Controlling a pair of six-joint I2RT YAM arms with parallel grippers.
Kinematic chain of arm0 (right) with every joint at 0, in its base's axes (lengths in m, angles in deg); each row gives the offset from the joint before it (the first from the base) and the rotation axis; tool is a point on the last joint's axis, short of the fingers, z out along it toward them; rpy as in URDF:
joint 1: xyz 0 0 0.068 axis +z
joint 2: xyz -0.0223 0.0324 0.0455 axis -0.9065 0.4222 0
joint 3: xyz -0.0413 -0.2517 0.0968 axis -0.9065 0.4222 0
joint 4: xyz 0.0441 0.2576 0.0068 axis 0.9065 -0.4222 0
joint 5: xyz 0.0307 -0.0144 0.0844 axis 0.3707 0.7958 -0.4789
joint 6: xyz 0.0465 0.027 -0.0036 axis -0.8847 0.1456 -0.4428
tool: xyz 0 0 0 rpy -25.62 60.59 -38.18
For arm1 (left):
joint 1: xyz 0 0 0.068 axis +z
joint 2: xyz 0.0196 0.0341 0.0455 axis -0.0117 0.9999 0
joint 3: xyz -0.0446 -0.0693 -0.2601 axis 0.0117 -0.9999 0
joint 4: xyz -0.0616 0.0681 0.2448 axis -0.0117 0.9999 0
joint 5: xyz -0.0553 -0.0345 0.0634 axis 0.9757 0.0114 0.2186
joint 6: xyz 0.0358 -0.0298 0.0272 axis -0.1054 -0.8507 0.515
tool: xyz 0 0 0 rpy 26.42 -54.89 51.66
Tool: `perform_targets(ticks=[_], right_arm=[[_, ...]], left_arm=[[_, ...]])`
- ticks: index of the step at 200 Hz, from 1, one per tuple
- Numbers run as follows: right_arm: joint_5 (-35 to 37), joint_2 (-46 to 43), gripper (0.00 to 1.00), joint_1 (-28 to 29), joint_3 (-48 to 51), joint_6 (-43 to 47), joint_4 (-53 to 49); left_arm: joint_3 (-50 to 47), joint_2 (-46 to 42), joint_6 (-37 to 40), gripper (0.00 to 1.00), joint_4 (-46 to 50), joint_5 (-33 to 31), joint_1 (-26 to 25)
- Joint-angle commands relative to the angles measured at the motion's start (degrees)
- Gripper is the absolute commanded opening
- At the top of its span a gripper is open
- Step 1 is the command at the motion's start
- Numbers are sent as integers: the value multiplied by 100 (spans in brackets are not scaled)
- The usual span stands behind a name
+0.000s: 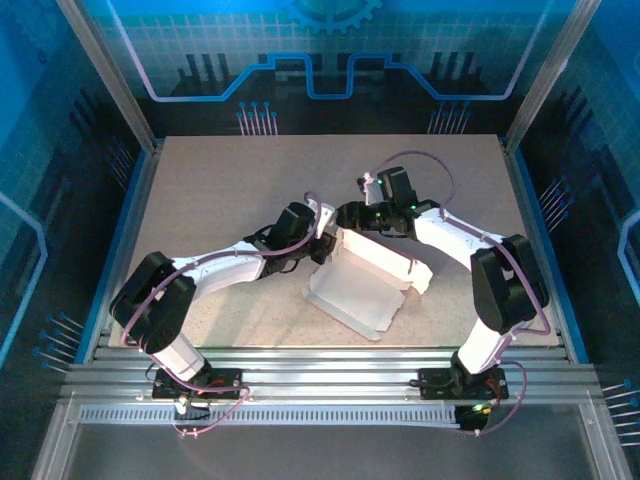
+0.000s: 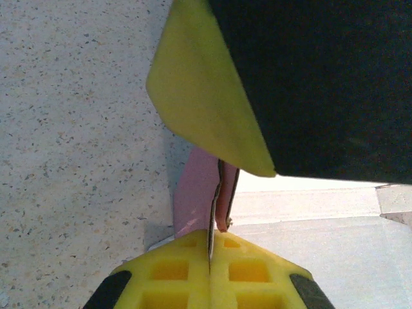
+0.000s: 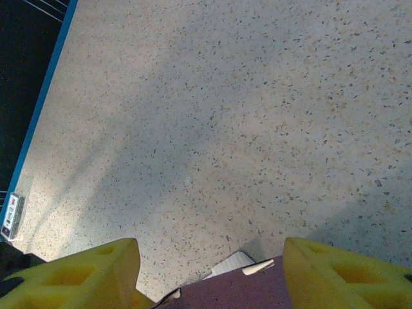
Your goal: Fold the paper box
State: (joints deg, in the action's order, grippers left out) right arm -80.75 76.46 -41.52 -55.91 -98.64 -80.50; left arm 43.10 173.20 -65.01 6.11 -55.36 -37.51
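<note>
Left gripper clenching thin upright edge of paper box; pale inner floor spreading to its right. Right gripper gaping, box flap lying between fingers, contact unclear. Ahead of right fingers, bare speckled table stretching wide; blue rim running far left.

A speckled beige tabletop with a blue rim, ribbed aluminium rails along its near edge, a blue circuit-patterned backdrop behind
</note>
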Motion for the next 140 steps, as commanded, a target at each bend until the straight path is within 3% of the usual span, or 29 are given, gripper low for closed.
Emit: perform_targets(ticks=[1, 140], right_arm=[[-120, 89, 61, -48, 70, -16, 184], [83, 217, 59, 84, 654, -31, 1046]], left_arm=[[-62, 279, 23, 0, 708, 90, -76], [25, 161, -74, 1, 768, 227, -71]])
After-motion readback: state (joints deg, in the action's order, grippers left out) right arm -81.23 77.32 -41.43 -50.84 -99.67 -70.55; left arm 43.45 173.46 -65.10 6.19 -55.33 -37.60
